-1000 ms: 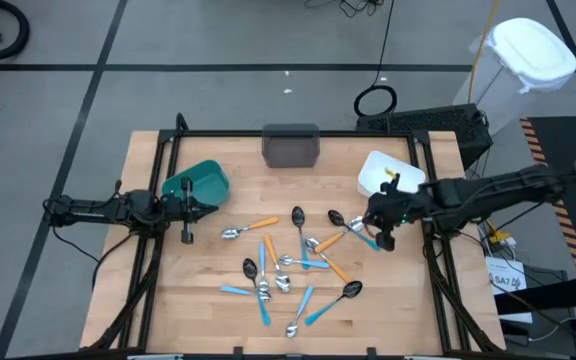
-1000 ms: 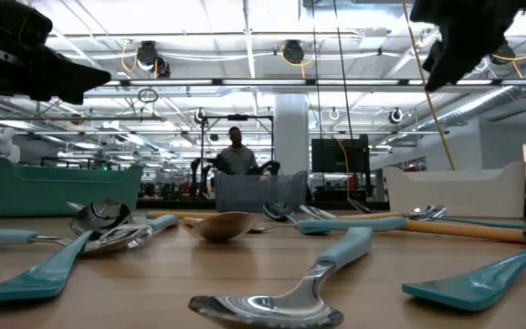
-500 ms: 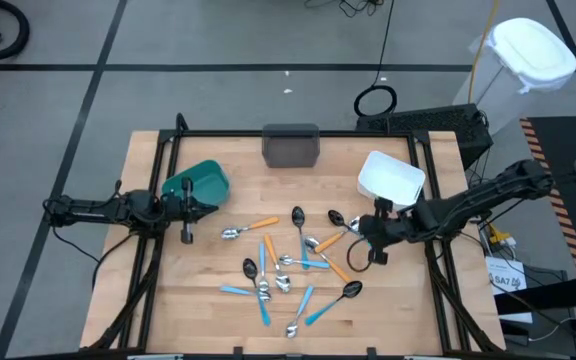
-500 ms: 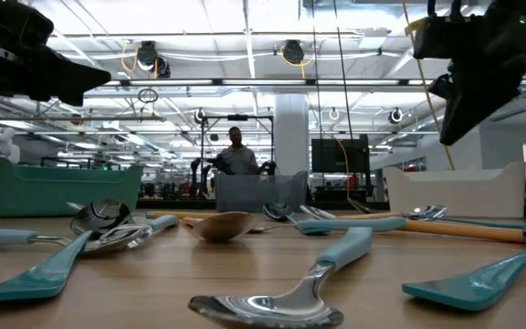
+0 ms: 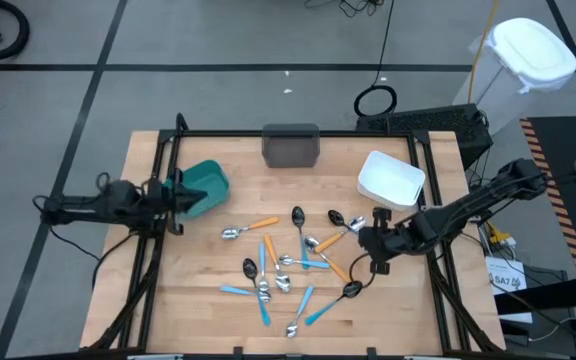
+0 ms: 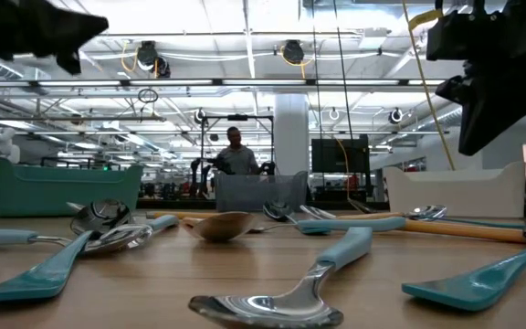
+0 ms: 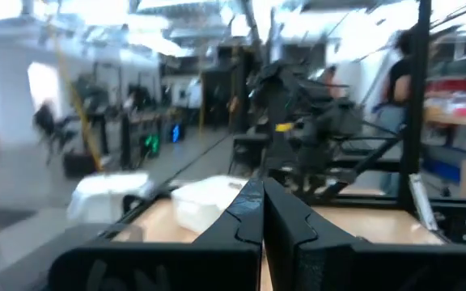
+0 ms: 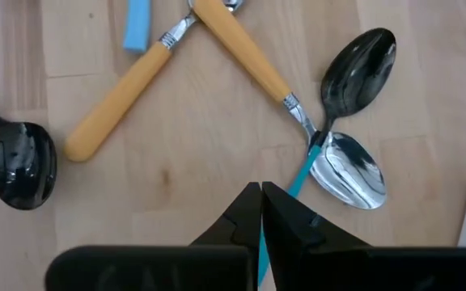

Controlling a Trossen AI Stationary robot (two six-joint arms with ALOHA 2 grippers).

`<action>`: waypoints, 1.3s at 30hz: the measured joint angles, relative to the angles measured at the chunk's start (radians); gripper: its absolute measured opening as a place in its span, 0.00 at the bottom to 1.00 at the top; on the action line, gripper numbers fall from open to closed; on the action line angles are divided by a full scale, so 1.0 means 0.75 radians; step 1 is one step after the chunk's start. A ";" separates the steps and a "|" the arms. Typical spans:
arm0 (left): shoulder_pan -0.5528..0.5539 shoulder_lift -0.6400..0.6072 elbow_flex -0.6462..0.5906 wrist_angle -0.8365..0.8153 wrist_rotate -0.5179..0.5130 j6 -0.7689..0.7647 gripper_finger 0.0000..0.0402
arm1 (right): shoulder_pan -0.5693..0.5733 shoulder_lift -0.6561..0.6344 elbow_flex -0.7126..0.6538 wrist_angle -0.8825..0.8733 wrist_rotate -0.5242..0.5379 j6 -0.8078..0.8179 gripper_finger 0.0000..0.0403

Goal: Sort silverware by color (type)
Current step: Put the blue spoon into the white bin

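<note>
From above, we see the silverware (image 5: 293, 265) scattered loose across the middle of the wooden worktop (image 5: 208, 300): spoons with blue or orange handles, several crossing or touching one another. Three bins stand along the far part of the worktop: a teal bin (image 5: 202, 186) tilted near the left side, a grey bin (image 5: 291, 146) at the far middle, and a white bin (image 5: 391, 180) toward the right.

The right tool (image 5: 378, 262) hangs over the right edge of the scatter, near a black-headed spoon (image 5: 348, 291) with a blue handle. Its fingers (image 8: 285, 222) are clenched together with nothing between them. From the right wrist we look down past those fingers at two orange-handled pieces (image 8: 176, 65) crossing in a V, a black spoon (image 8: 23, 166) lying apart, and a dark spoon bowl (image 8: 361, 65) touching a shiny silver spoon (image 8: 350, 170), the dark spoon's thin blue handle running under the fingertips.

The left tool (image 5: 175, 203) sits beside the teal bin at the left of the worktop, well apart from the scatter. Its fingers (image 7: 285, 222) are pressed tight and empty, pointing level across the worktop.

From worktop height, blue handles and a silver spoon bowl (image 6: 263, 309) fill the foreground, and a person (image 6: 236, 155) stands in the room behind the grey bin.
</note>
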 joint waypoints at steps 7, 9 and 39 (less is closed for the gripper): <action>-0.012 0.499 0.642 -0.610 -0.092 -0.120 0.00 | 0.001 0.000 0.000 0.018 0.034 -0.002 0.03; -0.035 0.661 0.821 -0.758 -0.092 -0.155 0.00 | 0.001 0.000 0.000 0.019 0.034 0.000 0.03; -0.389 1.765 0.747 0.186 -0.253 -0.114 0.00 | 0.001 0.001 0.000 0.134 0.107 0.123 0.03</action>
